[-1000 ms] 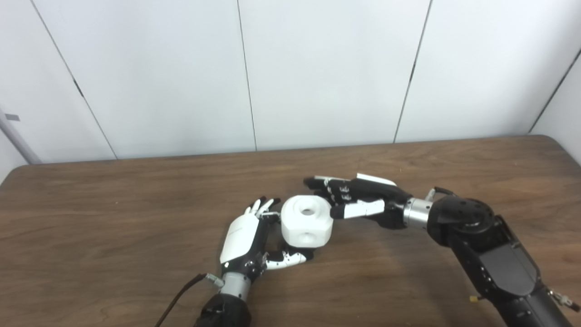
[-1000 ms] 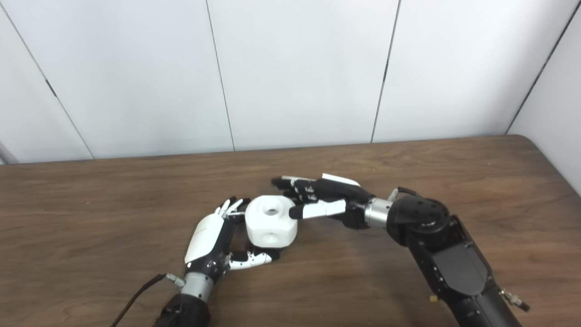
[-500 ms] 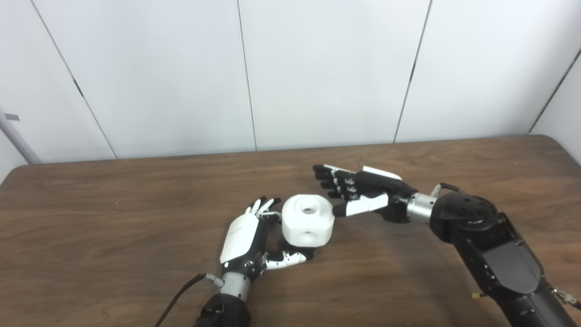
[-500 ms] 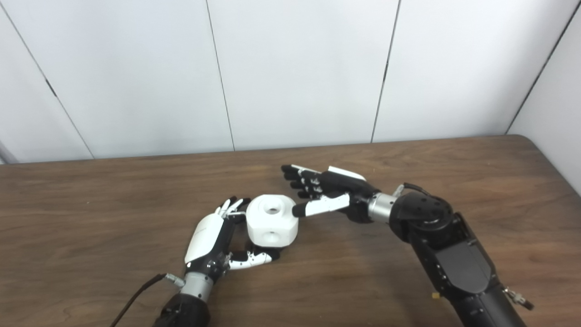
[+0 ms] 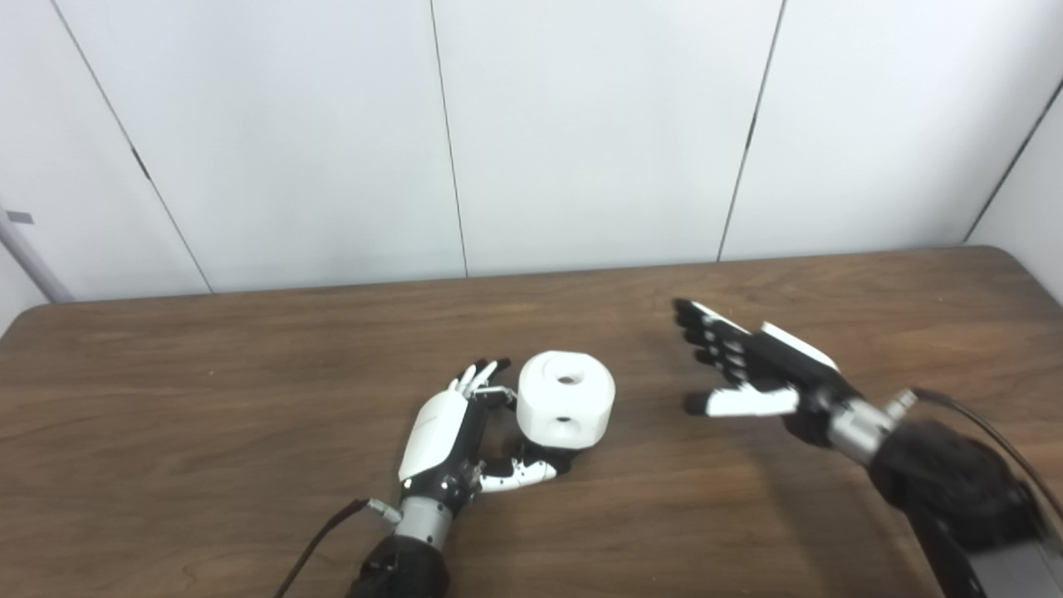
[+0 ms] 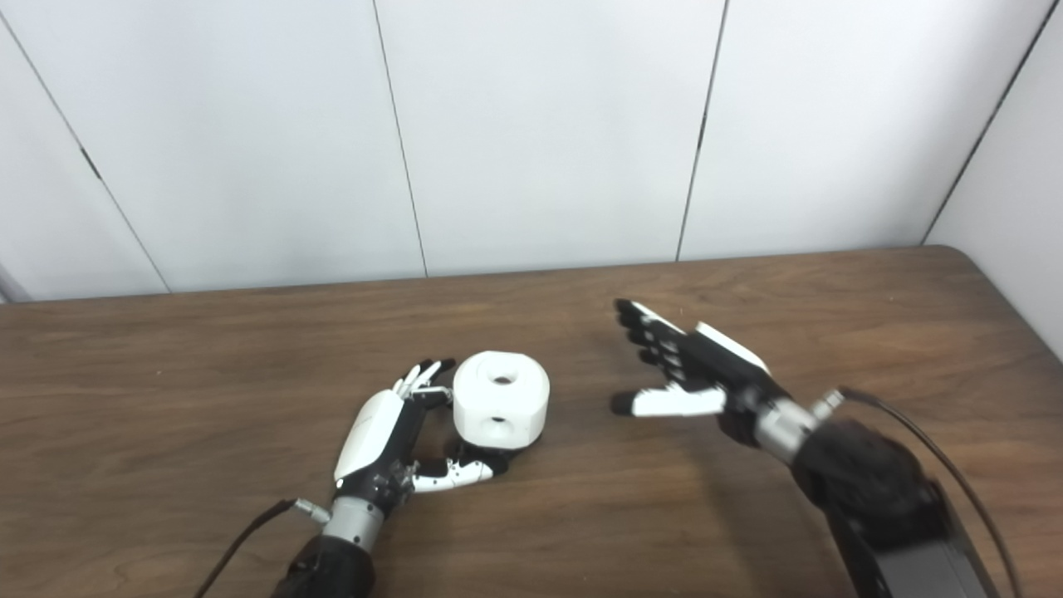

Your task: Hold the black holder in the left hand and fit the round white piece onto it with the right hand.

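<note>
Brown wooden worktop (image 5: pixel 208 399) before a white panelled wall (image 5: pixel 581 124). Near the middle of the worktop, somewhat toward the near edge: round white piece (image 5: pixel 566 400), a rounded block with one hole on top and another on the side facing the near edge. Left hand (image 5: pixel 453 432) just beside it on the left-edge side, palm turned to the piece, fingers (image 5: pixel 477 378) upright and apart close against its side, thumb (image 5: pixel 519 473) lying under its near lower edge; whether gripping or only cradling, cannot tell. A dark part barely visible beneath the piece by the thumb, too hidden to identify as the black holder. Right hand (image 5: pixel 751 370) well apart from the piece, toward the right edge, wide and holding nothing, fingers spread and pointing toward the far edge, thumb (image 5: pixel 731 404) stretched out toward the piece. Right forearm (image 5: pixel 955 490) blurred.
</note>
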Robot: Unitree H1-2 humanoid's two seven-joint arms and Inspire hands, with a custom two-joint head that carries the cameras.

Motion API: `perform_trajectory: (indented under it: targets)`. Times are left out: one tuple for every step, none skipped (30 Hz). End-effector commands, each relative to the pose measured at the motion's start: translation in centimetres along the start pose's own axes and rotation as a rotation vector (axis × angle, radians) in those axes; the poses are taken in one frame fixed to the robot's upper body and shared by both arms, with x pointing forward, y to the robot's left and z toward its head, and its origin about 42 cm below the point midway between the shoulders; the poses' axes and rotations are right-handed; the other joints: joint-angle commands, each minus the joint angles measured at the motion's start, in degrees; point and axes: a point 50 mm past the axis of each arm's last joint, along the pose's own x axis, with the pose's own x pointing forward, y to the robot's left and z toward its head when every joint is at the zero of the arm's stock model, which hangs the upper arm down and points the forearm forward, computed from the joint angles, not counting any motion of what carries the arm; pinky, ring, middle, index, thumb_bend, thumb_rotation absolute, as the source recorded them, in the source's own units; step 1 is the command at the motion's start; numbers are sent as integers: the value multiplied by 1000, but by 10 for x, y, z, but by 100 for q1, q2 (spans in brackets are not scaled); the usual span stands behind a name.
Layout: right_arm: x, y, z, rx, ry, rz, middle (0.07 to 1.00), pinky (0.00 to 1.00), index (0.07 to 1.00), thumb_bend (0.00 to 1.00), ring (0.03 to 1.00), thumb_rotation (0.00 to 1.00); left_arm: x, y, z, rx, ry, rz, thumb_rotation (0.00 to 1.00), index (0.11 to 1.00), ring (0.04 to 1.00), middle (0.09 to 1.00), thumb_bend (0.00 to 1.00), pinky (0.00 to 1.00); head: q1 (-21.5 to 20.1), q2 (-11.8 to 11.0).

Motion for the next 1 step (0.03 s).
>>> perform_trajectory:
  targets:
    - [-7, -8, 12, -62, -111, -46, 1000, 1000, 1000, 1000, 1000, 415, 0, 11, -13, 9, 49, -14, 124, 661, 1000, 983, 879, 1000, -16, -17]
